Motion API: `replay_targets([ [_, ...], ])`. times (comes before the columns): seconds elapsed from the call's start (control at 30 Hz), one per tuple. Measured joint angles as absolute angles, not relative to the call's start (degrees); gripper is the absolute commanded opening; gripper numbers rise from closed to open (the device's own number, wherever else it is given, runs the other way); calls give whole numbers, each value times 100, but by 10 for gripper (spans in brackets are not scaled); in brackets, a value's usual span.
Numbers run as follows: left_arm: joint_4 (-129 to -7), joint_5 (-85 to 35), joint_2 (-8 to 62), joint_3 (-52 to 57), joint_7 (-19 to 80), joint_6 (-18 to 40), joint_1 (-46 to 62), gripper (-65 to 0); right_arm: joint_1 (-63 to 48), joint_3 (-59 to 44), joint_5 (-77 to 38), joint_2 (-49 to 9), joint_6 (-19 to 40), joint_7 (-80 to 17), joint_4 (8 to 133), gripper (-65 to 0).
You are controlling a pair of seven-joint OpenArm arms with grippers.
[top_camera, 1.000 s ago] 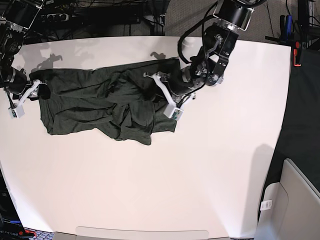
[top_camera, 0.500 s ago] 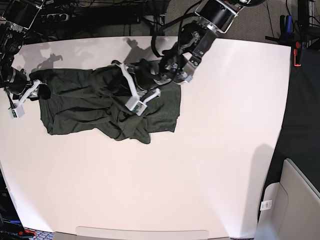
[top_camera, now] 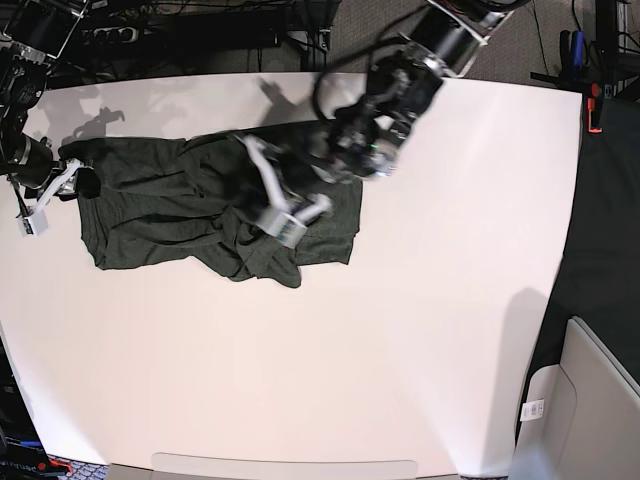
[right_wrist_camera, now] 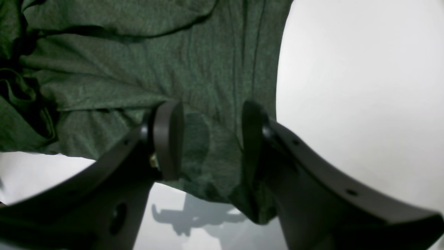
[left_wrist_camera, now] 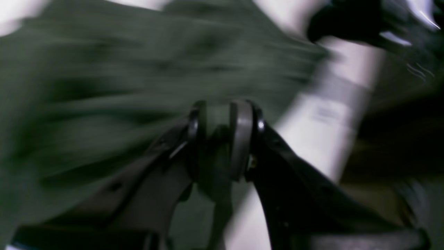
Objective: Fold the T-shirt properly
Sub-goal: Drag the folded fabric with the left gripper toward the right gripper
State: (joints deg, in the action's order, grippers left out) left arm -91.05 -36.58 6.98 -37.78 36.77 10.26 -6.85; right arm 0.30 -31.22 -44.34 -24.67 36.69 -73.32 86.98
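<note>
The T-shirt point(top_camera: 200, 205) lies rumpled across the upper left of the white table point(top_camera: 420, 330), spread from about nine o'clock toward the centre; it looks thin, light and limp, so I judge it will sag and slide on itself and is best taken by a hem or corner, not the bunched middle. The left gripper point(left_wrist_camera: 222, 139) has its jaws nearly together, holding nothing as it moves above the cloth near the shirt's three o'clock side. The right gripper point(right_wrist_camera: 211, 139), at the nine o'clock edge, hovers moderately open well above the shirt without clamping it.
</note>
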Motion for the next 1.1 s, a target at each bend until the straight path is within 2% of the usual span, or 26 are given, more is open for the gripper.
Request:
replay_targets([
  [0.2, -9192, -3667, 1288, -3304, 3697, 1063, -659, -552, 16, -3122, -4438, -2316, 3669, -7332, 8705, -402],
  [0.4, -9179, -3669, 1347, -3251, 3699, 1068, -541, -552, 34, -3122, -4438, -2314, 3669, -7332, 8705, -402],
  [0.73, -8471, -3660, 727, -3295, 3673, 1066, -558, -552, 30, -3122, -4436, -2329, 3669, -7332, 8705, -402],
  [0.97, -8381, -3669, 346, -3288, 3570, 1072, -1046, -551, 32, -3122, -4427, -2327, 3669, -7332, 8705, -402],
  [1.1, -7754, -3645, 19, -3293, 3610, 1048, -1245, -551, 30, -3122, -4423, -2329, 3669, -7334, 8705, -402],
])
